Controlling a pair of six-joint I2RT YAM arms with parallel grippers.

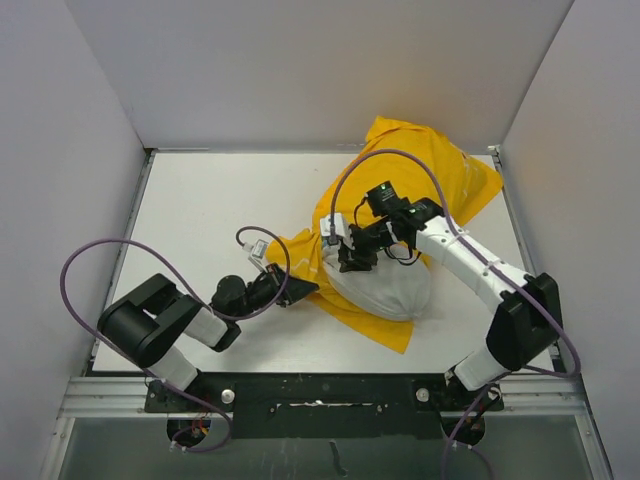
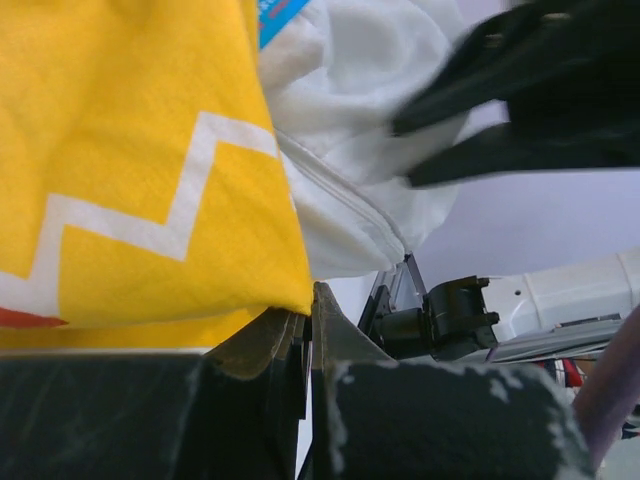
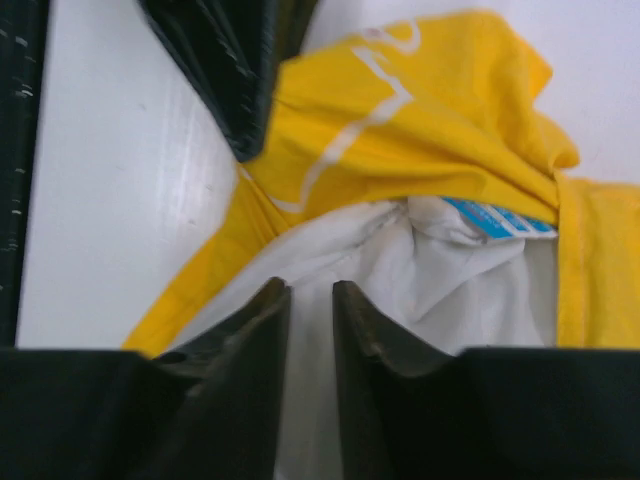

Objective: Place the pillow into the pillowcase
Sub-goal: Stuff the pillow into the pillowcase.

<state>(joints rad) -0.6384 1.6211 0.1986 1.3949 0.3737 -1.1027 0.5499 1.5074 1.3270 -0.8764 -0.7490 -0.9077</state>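
Note:
The yellow pillowcase [image 1: 440, 170] lies crumpled at the table's middle right, its mouth turned toward the arms. The white pillow [image 1: 385, 285] bulges out of that mouth, partly inside. My left gripper [image 1: 300, 290] is shut on the pillowcase's near left edge; in its wrist view the yellow cloth [image 2: 130, 150] runs into the gripper's tips [image 2: 308, 300], with the pillow [image 2: 350, 80] just behind. My right gripper [image 1: 350, 262] is moving just above the pillow's left end. Its jaws [image 3: 311, 290] stand narrowly apart with nothing between them, the white pillow [image 3: 440, 290] beyond the tips.
The white table [image 1: 200, 220] is boxed in by white walls on the left, back and right. A metal rail [image 1: 320, 400] with both arm bases runs along the near edge. Purple cables [image 1: 100, 260] loop over each arm.

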